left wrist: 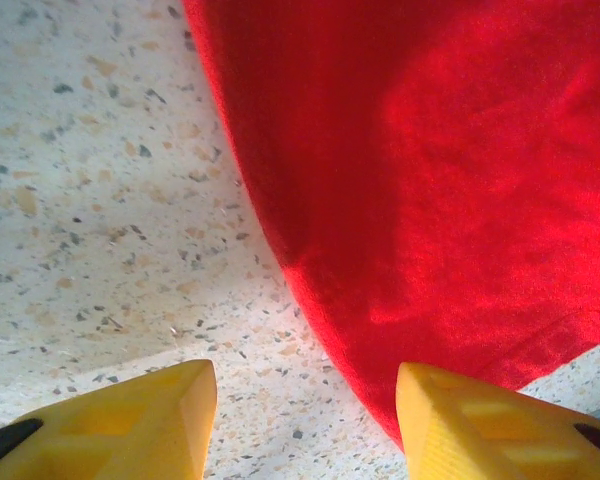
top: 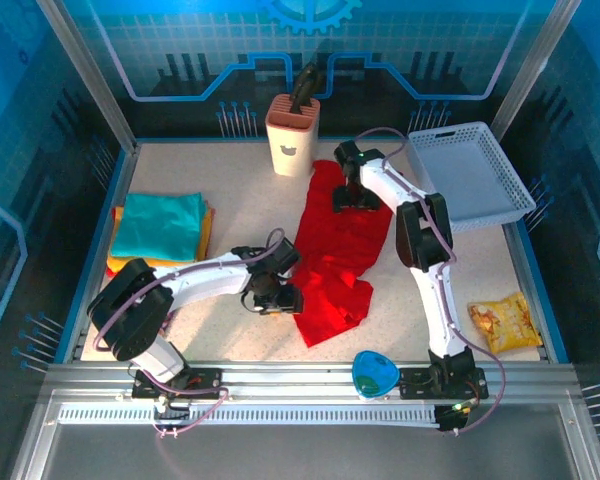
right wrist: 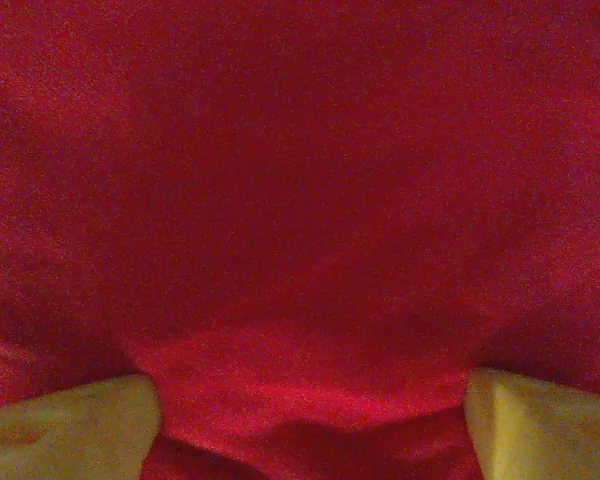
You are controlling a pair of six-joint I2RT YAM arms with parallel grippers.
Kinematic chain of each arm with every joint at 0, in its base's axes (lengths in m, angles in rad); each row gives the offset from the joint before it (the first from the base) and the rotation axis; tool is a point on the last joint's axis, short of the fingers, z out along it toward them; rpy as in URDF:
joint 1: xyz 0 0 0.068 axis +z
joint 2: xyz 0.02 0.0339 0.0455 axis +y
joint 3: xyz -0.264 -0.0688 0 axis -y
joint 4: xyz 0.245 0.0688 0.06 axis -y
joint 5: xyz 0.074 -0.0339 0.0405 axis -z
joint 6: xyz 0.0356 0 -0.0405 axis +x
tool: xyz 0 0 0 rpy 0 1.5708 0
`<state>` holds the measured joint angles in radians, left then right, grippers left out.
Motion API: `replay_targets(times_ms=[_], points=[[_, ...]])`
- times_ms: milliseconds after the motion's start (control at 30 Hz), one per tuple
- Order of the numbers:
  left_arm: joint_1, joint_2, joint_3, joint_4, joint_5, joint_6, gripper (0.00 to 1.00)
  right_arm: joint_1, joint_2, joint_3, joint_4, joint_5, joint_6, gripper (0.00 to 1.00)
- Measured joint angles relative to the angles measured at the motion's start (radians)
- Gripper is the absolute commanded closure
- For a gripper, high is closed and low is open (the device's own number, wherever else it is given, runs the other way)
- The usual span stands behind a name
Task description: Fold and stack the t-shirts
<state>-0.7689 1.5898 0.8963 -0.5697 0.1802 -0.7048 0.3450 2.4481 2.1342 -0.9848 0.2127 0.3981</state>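
t-shirts in teal, orange and yellow lie stacked far left; knife block stands behind the red t-shirt spread mid-table, white basket at right. left gripper, jaws partly apart, straddles the shirt's edge; right gripper, jaws wide apart, sits low over red cloth.

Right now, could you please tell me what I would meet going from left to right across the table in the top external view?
The stack of folded t-shirts, teal on top → the red t-shirt → the white mesh basket.
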Motion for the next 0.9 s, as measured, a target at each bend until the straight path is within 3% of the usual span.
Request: replay_targets(times_ms=[267, 467, 600, 900], points=[[-0.032, -0.002, -0.023, 0.000, 0.000, -0.001, 0.48, -0.097, 0.203, 0.370, -0.074, -0.027, -0.003, 0.18], [-0.035, -0.003, -0.036, 0.003, 0.003, -0.003, 0.48, -0.163, 0.235, 0.418, -0.029, -0.055, -0.015, 0.17], [-0.035, -0.003, -0.036, 0.008, 0.015, -0.001, 0.49, -0.169, 0.153, 0.265, 0.081, -0.072, -0.043, 0.13], [0.010, -0.012, -0.035, 0.012, 0.028, 0.024, 0.55, -0.151, -0.348, -0.339, 0.313, -0.195, -0.051, 0.09]])
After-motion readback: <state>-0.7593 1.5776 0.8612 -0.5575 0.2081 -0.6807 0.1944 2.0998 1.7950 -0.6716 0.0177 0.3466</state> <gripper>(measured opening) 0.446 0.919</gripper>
